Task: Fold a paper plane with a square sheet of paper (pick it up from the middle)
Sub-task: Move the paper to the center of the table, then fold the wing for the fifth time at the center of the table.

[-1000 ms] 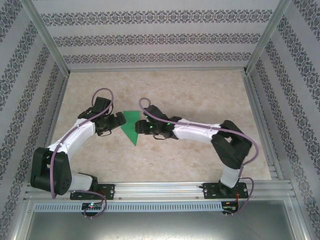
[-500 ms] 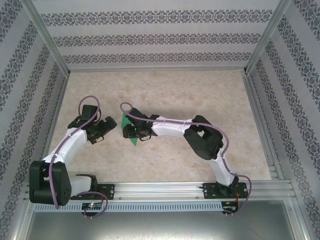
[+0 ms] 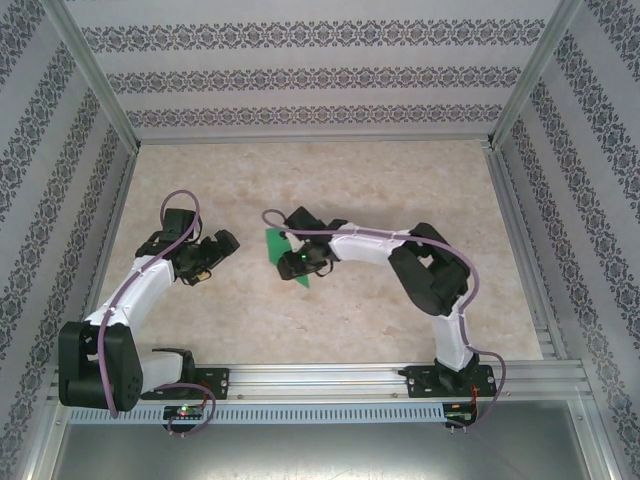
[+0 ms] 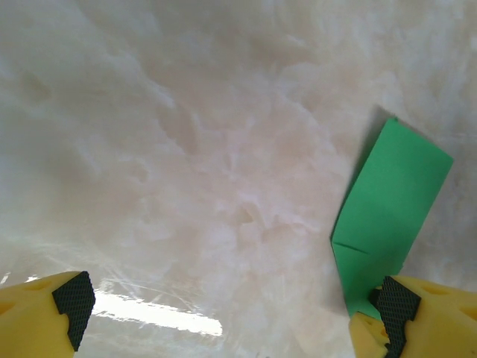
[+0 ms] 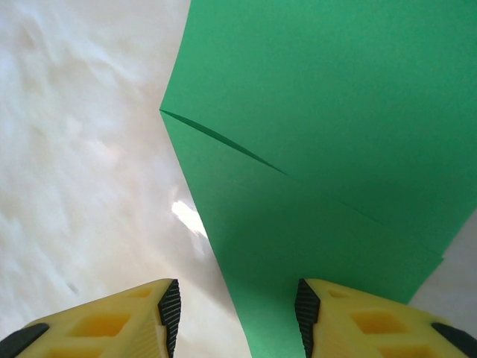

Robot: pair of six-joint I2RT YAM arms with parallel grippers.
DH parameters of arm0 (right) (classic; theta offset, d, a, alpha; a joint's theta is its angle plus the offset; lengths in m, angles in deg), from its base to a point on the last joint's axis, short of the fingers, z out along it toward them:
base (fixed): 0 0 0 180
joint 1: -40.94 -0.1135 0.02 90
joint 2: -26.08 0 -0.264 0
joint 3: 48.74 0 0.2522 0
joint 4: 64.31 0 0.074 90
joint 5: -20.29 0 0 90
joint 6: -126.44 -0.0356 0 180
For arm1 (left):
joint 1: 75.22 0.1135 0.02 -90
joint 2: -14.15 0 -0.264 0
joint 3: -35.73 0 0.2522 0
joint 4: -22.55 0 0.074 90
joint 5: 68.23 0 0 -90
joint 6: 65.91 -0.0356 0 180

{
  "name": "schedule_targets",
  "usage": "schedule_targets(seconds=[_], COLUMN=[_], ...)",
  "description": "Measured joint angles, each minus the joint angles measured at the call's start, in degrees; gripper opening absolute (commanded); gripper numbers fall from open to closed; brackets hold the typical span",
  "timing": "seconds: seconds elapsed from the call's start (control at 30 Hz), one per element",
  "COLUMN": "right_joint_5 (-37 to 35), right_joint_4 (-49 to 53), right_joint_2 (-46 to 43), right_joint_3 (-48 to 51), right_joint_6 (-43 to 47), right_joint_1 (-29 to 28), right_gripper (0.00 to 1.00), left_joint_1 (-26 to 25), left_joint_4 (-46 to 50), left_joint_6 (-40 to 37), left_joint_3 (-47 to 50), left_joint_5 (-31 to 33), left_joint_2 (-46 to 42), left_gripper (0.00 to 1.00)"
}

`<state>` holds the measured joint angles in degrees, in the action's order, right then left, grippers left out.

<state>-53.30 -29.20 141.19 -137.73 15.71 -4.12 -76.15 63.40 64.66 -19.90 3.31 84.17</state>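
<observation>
The green paper (image 3: 277, 243) lies folded on the marbled desk (image 3: 330, 180), a little left of the middle of the overhead view; it is a narrow wedge whose point aims toward the lower right of that frame.

The right arm rises from its base at the lower right, bends sharply at the elbow and stretches its white forearm leftward, low over the desk; the right pincer (image 3: 292, 262) sits on the lower part of the paper. In the right wrist view the paper fills the upper right and narrows down between the two yellow fingers (image 5: 123, 321); a flap edge cuts slantwise across it. The right pincer (image 5: 237, 309) is partly open; a strip of bare desk shows between the finger at the lower left and the paper's edge, while the paper runs against the black pad of the finger at the lower right; no clamp on the paper is visible.

The left arm leans up from the lower left, its forearm angled toward the upper right; the left pincer (image 3: 218, 245) points at the paper and stays apart from it. In the left wrist view the left pincer (image 4: 235, 306) is spread wide, its fingers in the two bottom corners; the paper (image 4: 391, 209) lies at the right edge, its lower end just above the right-hand pad.
</observation>
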Motion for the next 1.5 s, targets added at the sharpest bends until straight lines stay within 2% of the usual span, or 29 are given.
schedule_targets(seconds=[0.1, 0.2, 0.4, 0.63, 0.8, 1.27, 1.5], right_joint_5=[1.1, 1.0, -3.3, -9.4, -11.1, -9.5, -5.0], right_joint_4=[1.6, 1.6, -4.8, -8.6, -9.2, -15.2, -22.4], right_joint_2=[-3.2, -6.5, -14.9, -13.6, -11.1, -7.7, -8.0], right_joint_3=[3.7, 6.5, 10.7, 10.7, 10.7, 13.2, 17.5], right_joint_6=[3.8, 3.1, -9.9, -21.3, -24.7, -28.9, -31.0], right_joint_1=[2.4, 2.8, 2.2, -2.1, -1.4, 1.8, 4.2], right_gripper=[0.49, 0.49, 0.48, 0.47, 0.47, 0.46, 0.46], left_joint_1=[0.0, -0.1, -1.2, -4.5, -6.4, -11.3, -14.4], left_joint_4=[-2.0, -3.7, -6.9, -11.2, -13.9, -19.5, -23.3], left_joint_6=[0.0, 0.0, 0.5, 2.7, 4.8, 9.2, 11.8], left_joint_3=[0.5, 1.4, 2.7, 3.6, 3.8, 3.3, 2.2], left_joint_5=[-3.0, -5.7, -9.0, -11.6, -13.0, -16.5, -18.0], left_joint_2=[0.0, 0.0, 0.0, 1.7, 3.1, 10.9, 15.8], left_gripper=[1.0, 1.0, 1.0, 1.0, 1.0, 0.9, 0.79])
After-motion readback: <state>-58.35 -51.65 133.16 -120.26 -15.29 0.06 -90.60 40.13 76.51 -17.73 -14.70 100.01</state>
